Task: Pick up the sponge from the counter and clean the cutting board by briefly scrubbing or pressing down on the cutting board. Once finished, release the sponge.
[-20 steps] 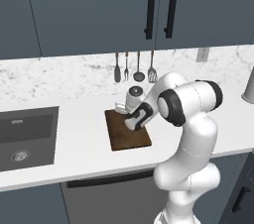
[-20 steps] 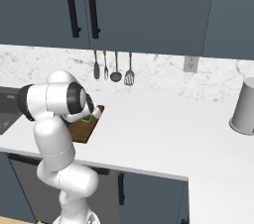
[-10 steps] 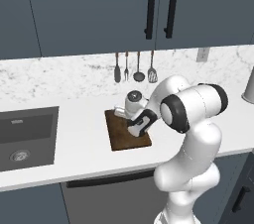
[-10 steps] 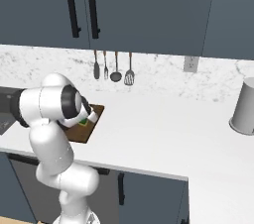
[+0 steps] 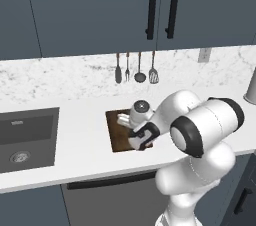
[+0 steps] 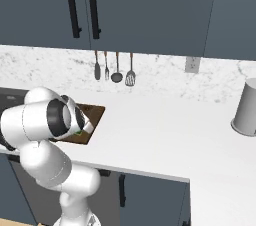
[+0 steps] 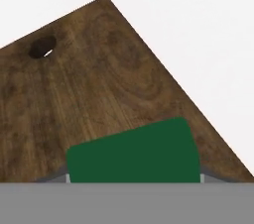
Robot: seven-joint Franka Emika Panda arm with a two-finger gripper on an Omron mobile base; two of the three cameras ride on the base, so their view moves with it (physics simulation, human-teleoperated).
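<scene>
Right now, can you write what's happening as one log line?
stage: scrubbing | end effector: shut on sponge | sponge: over cutting board | board: on counter

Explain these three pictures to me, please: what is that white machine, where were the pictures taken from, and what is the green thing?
The white machine is a robot arm in a simulated kitchen. Two pictures come from cameras behind it, one on its left, one on its right. The third comes from a camera on its hand, looking down. On the white counter lies a dark brown cutting board with a small hole. The green block is a sponge, gripped in the hand, right over the board. Utensils hang on the wall, a dark sink sits to the left, and a grey canister stands at the right.
</scene>
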